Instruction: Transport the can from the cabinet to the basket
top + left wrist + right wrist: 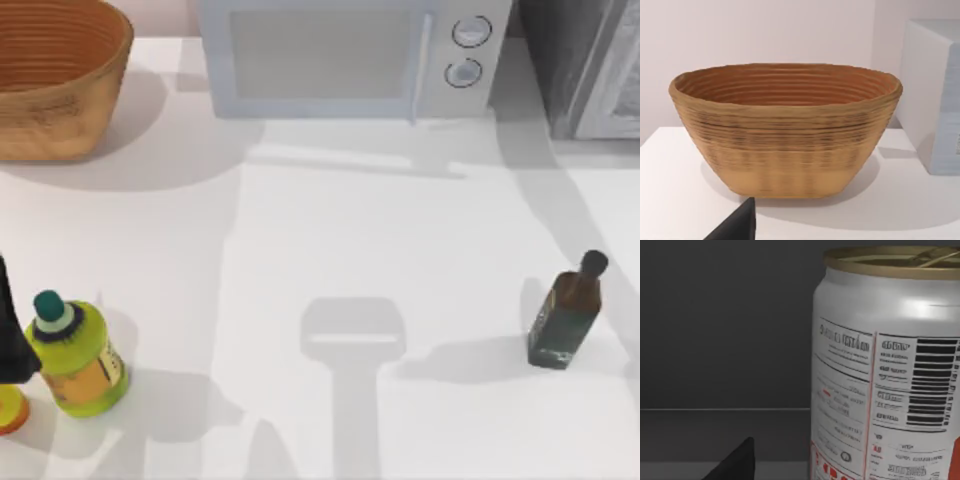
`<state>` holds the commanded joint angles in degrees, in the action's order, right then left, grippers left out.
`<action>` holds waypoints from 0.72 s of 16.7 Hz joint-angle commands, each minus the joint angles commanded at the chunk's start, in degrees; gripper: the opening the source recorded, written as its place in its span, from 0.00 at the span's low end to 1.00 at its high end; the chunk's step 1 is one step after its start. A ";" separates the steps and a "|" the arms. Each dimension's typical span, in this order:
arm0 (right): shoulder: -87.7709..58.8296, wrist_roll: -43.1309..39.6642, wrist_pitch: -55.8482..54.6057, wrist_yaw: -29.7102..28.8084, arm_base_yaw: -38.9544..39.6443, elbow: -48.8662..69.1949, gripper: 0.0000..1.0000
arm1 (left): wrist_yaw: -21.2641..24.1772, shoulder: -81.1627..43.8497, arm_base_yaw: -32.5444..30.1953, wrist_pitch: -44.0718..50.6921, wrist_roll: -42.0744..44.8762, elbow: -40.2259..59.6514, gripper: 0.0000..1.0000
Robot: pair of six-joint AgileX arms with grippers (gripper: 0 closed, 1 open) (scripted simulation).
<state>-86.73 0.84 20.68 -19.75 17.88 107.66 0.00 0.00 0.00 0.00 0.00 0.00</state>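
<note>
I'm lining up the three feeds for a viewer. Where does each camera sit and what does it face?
Top view: above the table, looking down on basket, microwave, cabinet and two bottles.
Left wrist view: on the left arm, facing the basket's side; a dark hand tip shows.
Right wrist view: on the right arm, close to the upright can against dark walls.
Top and left wrist views share basket and microwave.

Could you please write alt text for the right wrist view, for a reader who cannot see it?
A white drink can with a dull gold top, small print, a barcode and red patches stands upright and close against a dark grey interior. A dark fingertip pokes in at the lower edge.
</note>
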 joint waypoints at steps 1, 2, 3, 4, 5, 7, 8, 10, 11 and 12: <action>-1.69 0.00 0.00 0.44 -0.46 1.71 1.00 | 0.00 0.00 0.00 0.00 0.00 0.00 1.00; -3.46 0.00 -0.01 0.91 -0.96 3.48 1.00 | 0.00 0.00 0.00 0.00 0.00 0.00 1.00; -5.18 0.00 -0.02 1.38 -1.46 5.19 1.00 | 0.00 0.00 0.00 0.00 0.00 0.00 1.00; -6.72 0.01 -0.04 1.82 -1.93 6.70 1.00 | 0.00 0.00 0.00 0.00 0.00 0.00 1.00; -7.95 0.01 -0.06 2.18 -2.31 7.92 1.00 | 0.00 0.00 0.00 0.00 0.00 0.00 1.00; -9.02 0.00 -0.08 2.51 -2.65 8.98 1.00 | 0.00 0.00 0.00 0.00 0.00 0.00 1.00; -9.02 0.00 -0.08 2.51 -2.65 8.98 1.00 | 0.00 0.00 0.00 0.00 0.00 0.00 1.00; -9.02 0.00 -0.08 2.51 -2.65 8.98 1.00 | 0.00 0.00 0.00 0.00 0.00 0.00 1.00; -9.02 0.00 -0.08 2.51 -2.65 8.98 0.92 | 0.00 0.00 0.00 0.00 0.00 0.00 1.00; -9.02 0.00 -0.08 2.51 -2.65 8.98 0.85 | 0.00 0.00 0.00 0.00 0.00 0.00 1.00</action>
<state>-95.75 0.85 20.60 -17.24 15.23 116.64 0.00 0.00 0.00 0.00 0.00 0.00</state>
